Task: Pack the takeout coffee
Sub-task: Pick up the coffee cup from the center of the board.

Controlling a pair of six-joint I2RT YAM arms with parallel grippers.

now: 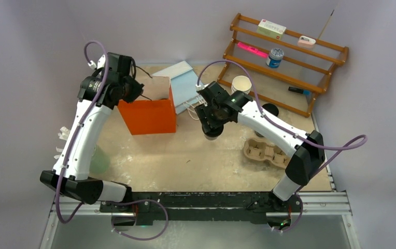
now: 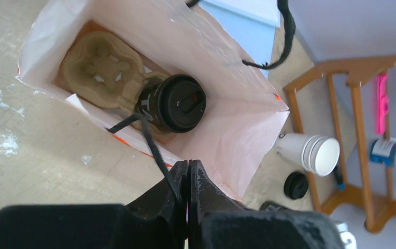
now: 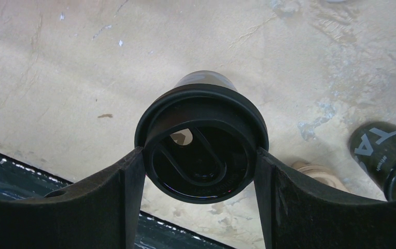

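An orange paper bag (image 1: 149, 118) stands open at the back left. Inside it, in the left wrist view, a brown pulp carrier (image 2: 100, 67) holds one lidded black takeout coffee cup (image 2: 178, 104). My left gripper (image 2: 188, 165) is at the bag's near rim (image 2: 237, 155), shut on the bag's black cord handle (image 2: 152, 148). My right gripper (image 3: 200, 155) hangs over the middle of the table, shut on a second lidded black cup (image 3: 201, 124) by its lid rim, seen from above as the held cup (image 1: 212, 132). Another black cup with white print (image 3: 387, 155) shows at the right.
A second pulp carrier (image 1: 260, 150) lies on the table right of centre. Stacked white cups (image 1: 241, 83) and a loose black lid (image 1: 270, 109) sit near a wooden rack (image 1: 289, 57) at the back right. A light blue paper bag lies flat behind the orange one.
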